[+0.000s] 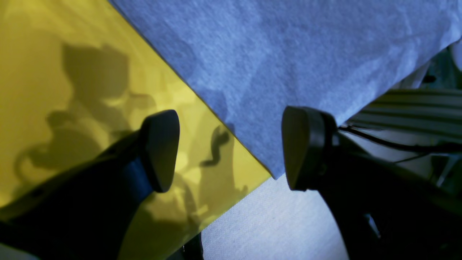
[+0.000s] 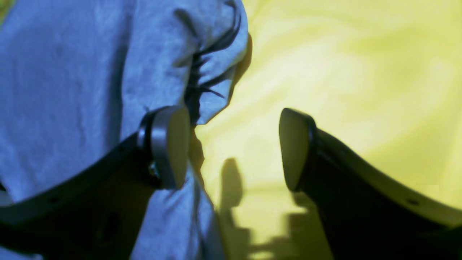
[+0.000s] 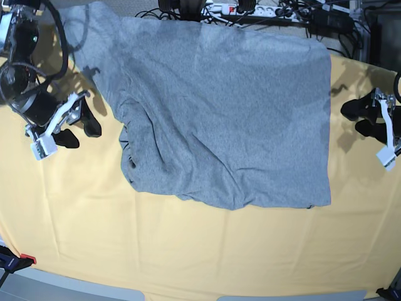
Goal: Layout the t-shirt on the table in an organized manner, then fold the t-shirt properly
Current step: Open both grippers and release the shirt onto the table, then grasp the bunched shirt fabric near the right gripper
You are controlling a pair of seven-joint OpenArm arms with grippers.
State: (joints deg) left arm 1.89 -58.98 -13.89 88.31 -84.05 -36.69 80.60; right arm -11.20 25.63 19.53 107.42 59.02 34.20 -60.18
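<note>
The heather-grey t-shirt [image 3: 232, 119] lies spread on the yellow table [image 3: 188, 251], plain side up, its left edge bunched into folds. My right gripper [image 3: 81, 133] stands open beside that bunched edge, well above the table. In the right wrist view the gripper [image 2: 234, 148] is open and empty, one finger [image 2: 169, 148] in front of the crumpled shirt [image 2: 72, 72]. My left gripper [image 3: 358, 119] stands open to the right of the shirt's straight edge. Seen from the left wrist, that gripper [image 1: 231, 148] frames a shirt corner [image 1: 288, 54] at the table's edge [image 1: 54, 72].
A power strip and tangled cables [image 3: 250, 9] lie behind the table's far edge. A red-and-black clamp [image 3: 19, 258] sits at the front left corner. Beyond the table edge the left wrist view shows a striped surface and cables [image 1: 415, 108].
</note>
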